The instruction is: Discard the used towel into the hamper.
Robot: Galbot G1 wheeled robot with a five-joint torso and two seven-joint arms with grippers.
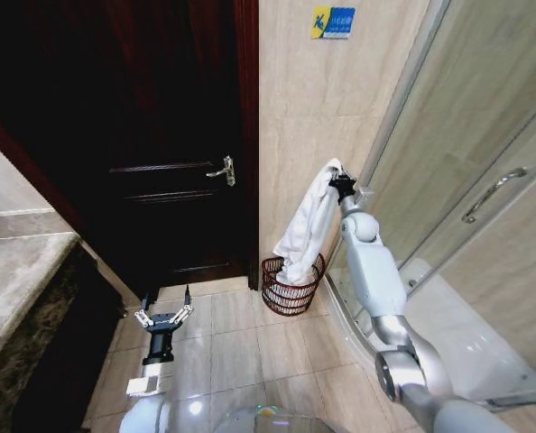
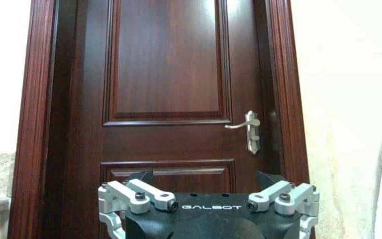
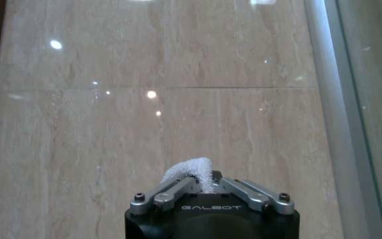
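Head view first: the right gripper (image 1: 341,186) is up high against the tiled wall, jaws pinched on the top corner of the white towel (image 1: 306,230); the rest of the cloth hangs straight down in loose folds and its lower end is already dipping into the hamper (image 1: 291,286), which sits on the floor tiles in the corner between the dark wooden door (image 1: 160,135) and the glass shower enclosure (image 1: 485,162). Towel looks soft and floppy, pretty light, zero stiffness, so I'd guess it just collapses wherever it's let go; a corner pinch like this one seems the sane place to hold it since the whole length trails below and lines itself up over the basket. The hamper is thin open wire and looks like it'd tip or slide easily if nudged. The left gripper (image 1: 162,316) is held in the air well above the floor, well apart from all that.

Left wrist view: left gripper (image 2: 208,199) has its jaws spread wide with nothing between them, pointing at the door and its handle (image 2: 247,130).

Right wrist view: right gripper (image 3: 204,191) jaws closed down tight; a little tuft of towel (image 3: 191,169) pokes out between them, wall tile right behind.
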